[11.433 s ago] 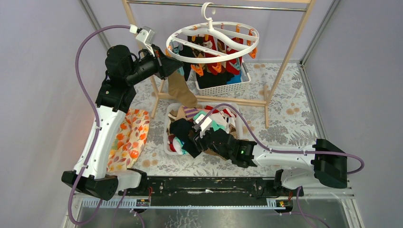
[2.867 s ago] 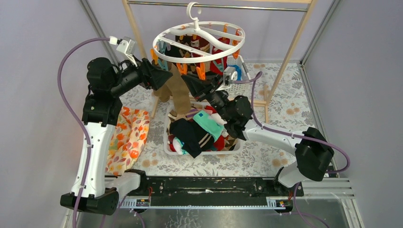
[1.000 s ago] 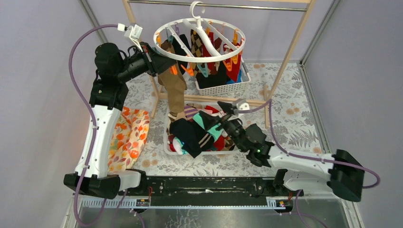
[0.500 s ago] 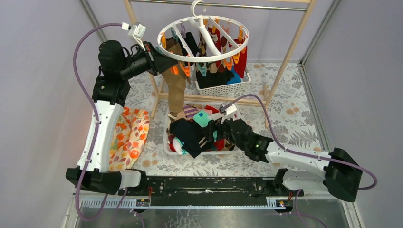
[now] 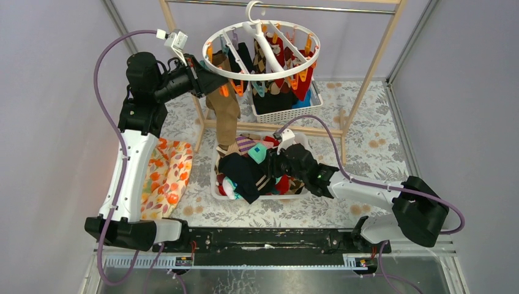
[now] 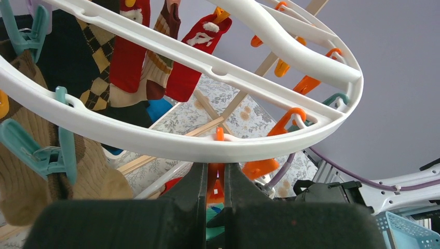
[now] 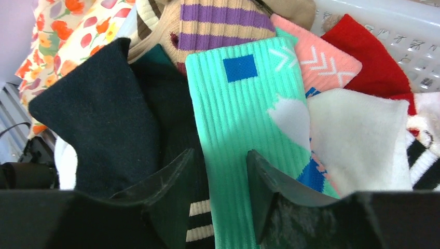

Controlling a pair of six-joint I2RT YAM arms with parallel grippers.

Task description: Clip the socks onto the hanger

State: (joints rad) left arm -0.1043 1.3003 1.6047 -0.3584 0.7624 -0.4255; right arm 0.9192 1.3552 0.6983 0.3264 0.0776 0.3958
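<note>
Socks already dangle from the round white hanger; many more fill the basket below it. Left gripper pinches an orange clip at its rim; right gripper, jaws apart, straddles 1 mint-green sock.

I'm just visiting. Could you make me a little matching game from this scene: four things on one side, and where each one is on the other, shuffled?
Things:
1. tan sock
2. mint-green sock
3. orange clip
4. floral cloth

Places:
A. pinched in the left hand
B. spread on the table, left of the basket
C. hanging from the white hanger
D. in the basket, between the open fingers of the right hand

Pairs: 1-C, 2-D, 3-A, 4-B.
</note>
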